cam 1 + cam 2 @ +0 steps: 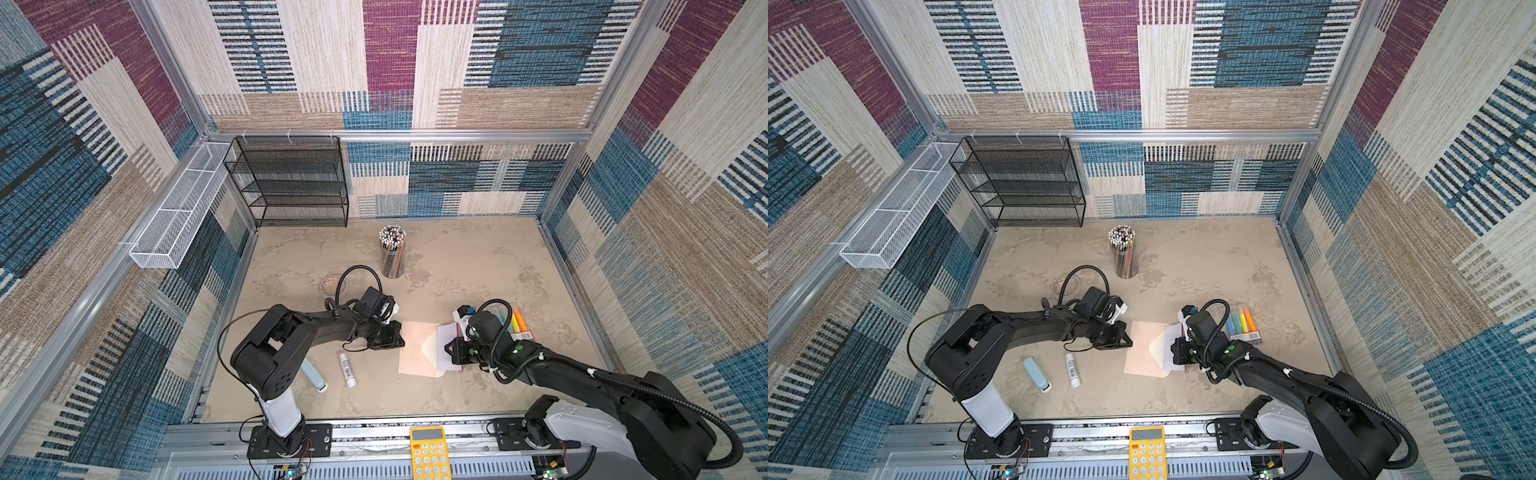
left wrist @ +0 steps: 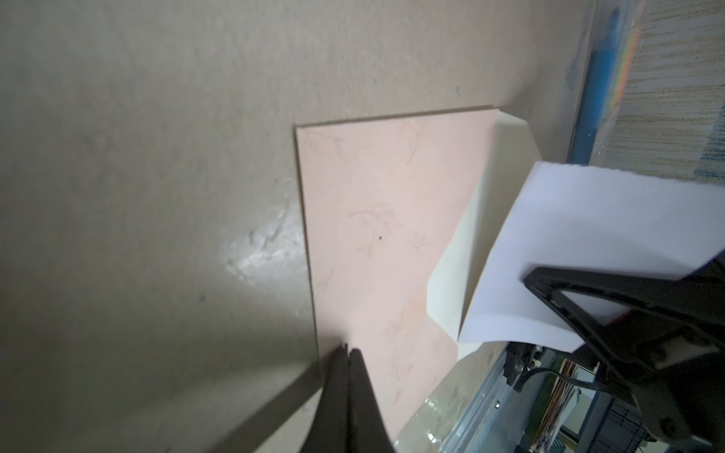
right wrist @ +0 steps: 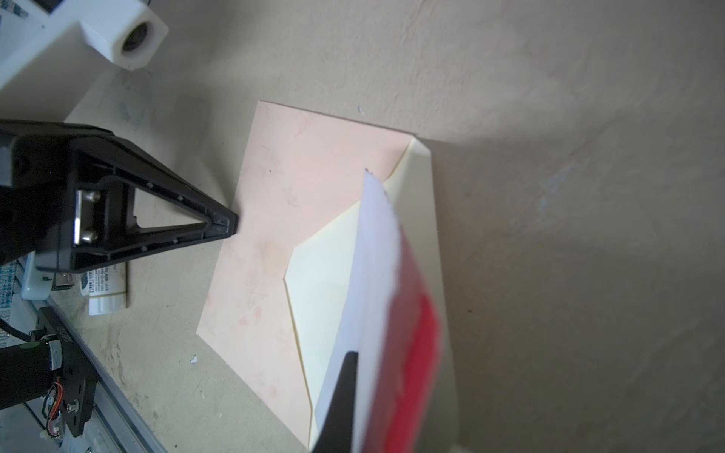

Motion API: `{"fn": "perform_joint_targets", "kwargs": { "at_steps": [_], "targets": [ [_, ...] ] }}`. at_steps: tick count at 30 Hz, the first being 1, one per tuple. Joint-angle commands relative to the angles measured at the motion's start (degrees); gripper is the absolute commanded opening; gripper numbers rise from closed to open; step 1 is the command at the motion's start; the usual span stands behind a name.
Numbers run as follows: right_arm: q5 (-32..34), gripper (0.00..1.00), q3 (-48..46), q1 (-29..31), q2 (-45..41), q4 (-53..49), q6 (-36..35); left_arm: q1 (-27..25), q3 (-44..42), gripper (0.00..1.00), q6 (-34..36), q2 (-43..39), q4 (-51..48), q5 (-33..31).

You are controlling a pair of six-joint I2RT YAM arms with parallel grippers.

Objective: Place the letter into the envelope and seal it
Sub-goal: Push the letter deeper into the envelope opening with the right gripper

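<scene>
We count one envelope point(image 1: 415, 347) lying flat on the table point(image 1: 478, 257), its single cream flap point(image 3: 325, 274) on the side toward the right arm. One letter point(image 1: 451, 343) hangs tilted over that flap, white face toward the envelope and red face away. It is not inside.

There are two grippers. The right gripper point(image 2: 527, 276) is clamped on the letter. The left gripper point(image 2: 347, 349) is empty, its tips pressed together at the envelope's opposite edge.

Left of the envelope lie one glue stick point(image 1: 347, 370) and one pale blue case point(image 1: 1036, 374). Beyond it stands one cup of pencils point(image 1: 392, 253).

The right arm partly hides the pack of markers point(image 1: 515, 322) to the envelope's right, so we cannot count them. The yellow calculator point(image 1: 430, 455) is cut off by the frame. We cannot tell whether the letter touches the flap.
</scene>
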Motion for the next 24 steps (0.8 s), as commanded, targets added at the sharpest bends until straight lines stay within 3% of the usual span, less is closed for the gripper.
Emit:
{"fn": "perform_joint_targets", "kwargs": {
  "at_steps": [1, 13, 24],
  "targets": [
    [-1.8, 0.00, 1.3, 0.5, 2.0, 4.5, 0.8, 1.3, -1.3, 0.04, 2.6, -1.5, -4.0, -3.0],
    [-3.4, 0.00, 4.2, 1.2, 8.2, 3.6, 2.5, 3.3, -2.0, 0.04, 3.8, -3.2, -5.1, -2.5],
    [-1.7, 0.00, 5.6, 1.7, 10.7, 3.7, -0.1, 3.3, -1.6, 0.04, 3.8, -3.0, -5.0, -1.8]
  ]
}}
